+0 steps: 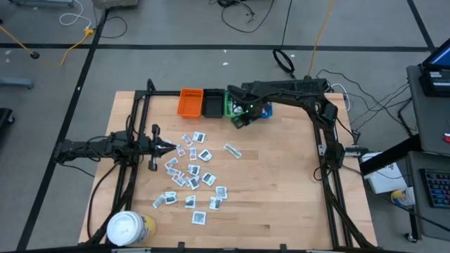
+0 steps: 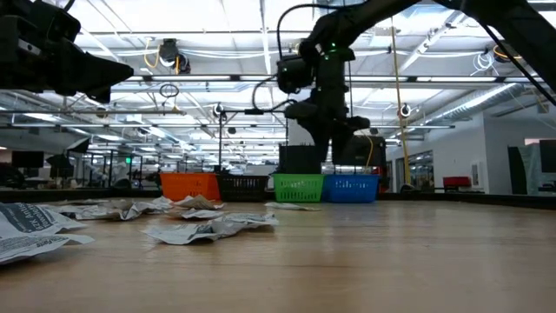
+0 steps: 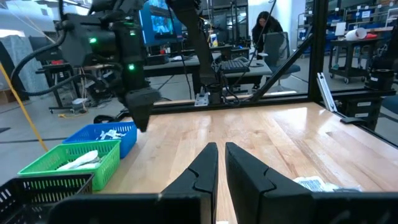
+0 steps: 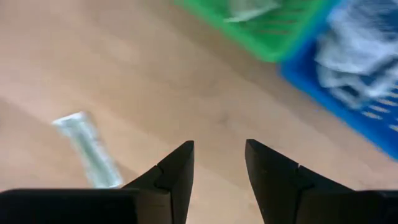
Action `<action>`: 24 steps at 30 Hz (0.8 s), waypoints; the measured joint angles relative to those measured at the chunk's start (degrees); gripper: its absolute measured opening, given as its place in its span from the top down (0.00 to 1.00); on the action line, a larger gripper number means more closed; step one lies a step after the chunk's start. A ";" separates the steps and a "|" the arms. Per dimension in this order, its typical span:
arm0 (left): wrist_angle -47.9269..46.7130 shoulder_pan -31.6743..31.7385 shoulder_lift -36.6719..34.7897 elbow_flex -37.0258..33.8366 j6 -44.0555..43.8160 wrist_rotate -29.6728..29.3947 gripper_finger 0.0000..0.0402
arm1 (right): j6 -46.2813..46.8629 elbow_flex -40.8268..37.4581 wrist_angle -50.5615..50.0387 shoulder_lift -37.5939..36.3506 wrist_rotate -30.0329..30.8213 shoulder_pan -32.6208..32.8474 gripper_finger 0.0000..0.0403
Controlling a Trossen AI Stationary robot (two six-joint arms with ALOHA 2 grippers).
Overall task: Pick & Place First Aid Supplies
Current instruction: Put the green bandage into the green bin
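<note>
right gripper [image 4: 217, 155] hangs released by green bin [image 1: 233, 104]; left gripper [image 3: 221, 158] clenched, empty.

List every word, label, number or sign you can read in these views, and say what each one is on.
No text can be read in any view.
White sachets: dark print shows, too small to read from above.
Nearest sachet in the low view: lines of print, too blurred to read.
Strip wrapper: faint markings, blurred.
Yellow tub: no label text legible.
Monitors in the room behind: bright pictures, no legible words.
</note>
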 joint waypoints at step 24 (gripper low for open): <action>0.02 0.00 0.00 0.00 0.00 0.00 0.91 | 2.40 0.00 7.32 0.00 0.06 18.30 0.65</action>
